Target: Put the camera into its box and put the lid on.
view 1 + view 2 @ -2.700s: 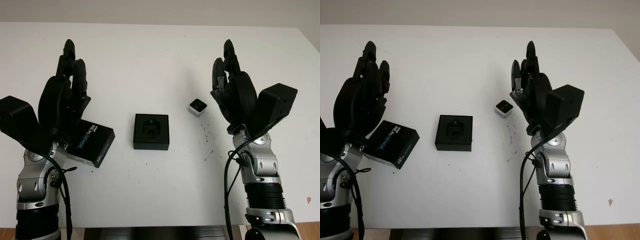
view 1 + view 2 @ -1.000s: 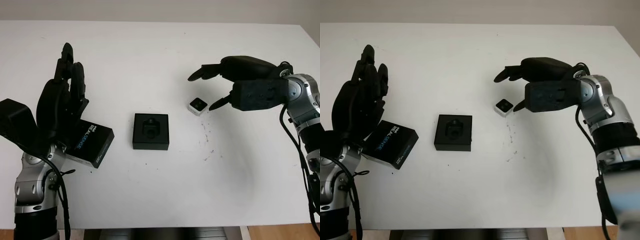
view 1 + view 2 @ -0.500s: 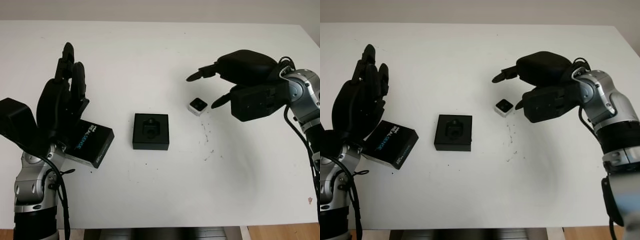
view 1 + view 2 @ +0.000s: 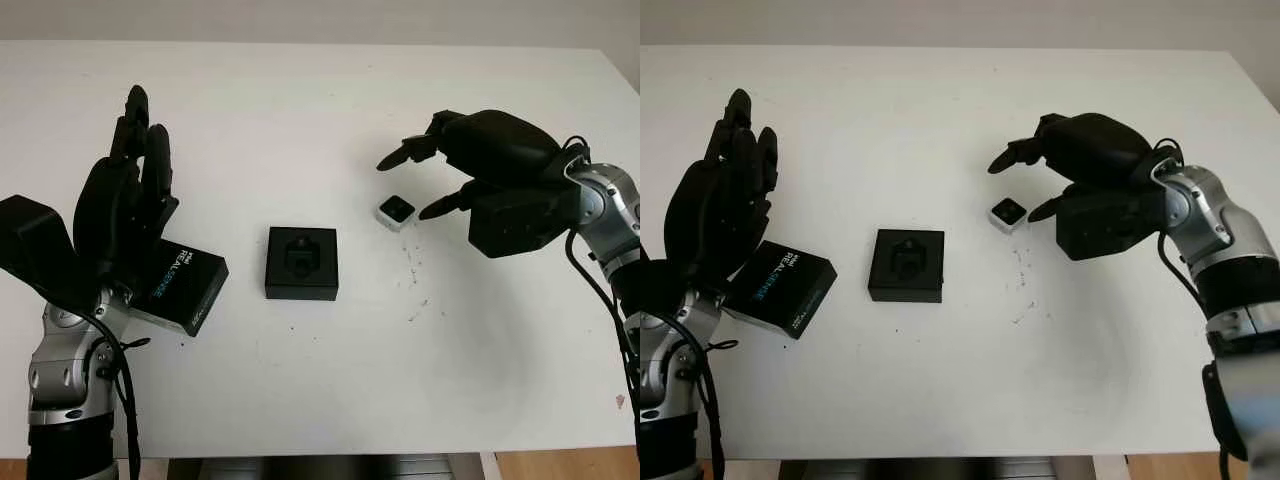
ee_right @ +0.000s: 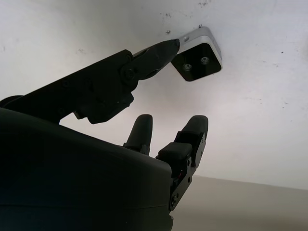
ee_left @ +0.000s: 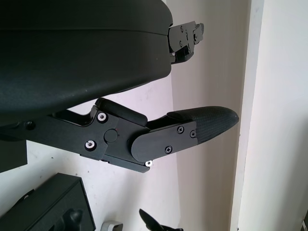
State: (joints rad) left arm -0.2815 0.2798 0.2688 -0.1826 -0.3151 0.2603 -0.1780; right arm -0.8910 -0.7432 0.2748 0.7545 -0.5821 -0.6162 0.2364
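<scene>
The right hand has been swung from an upright pose at the near right across and down toward the camera. Its fingers have been lowered around the camera, one fingertip now just beside its edge, nothing yet grasped.

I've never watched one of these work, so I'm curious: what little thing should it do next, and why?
Probably lower the right hand a little and close its fingers around the small camera. That hand is open just above the camera, one fingertip close beside it, yet nothing is grasped. The open black box waits empty to the left, and its lid lies under the raised, open left hand.
</scene>
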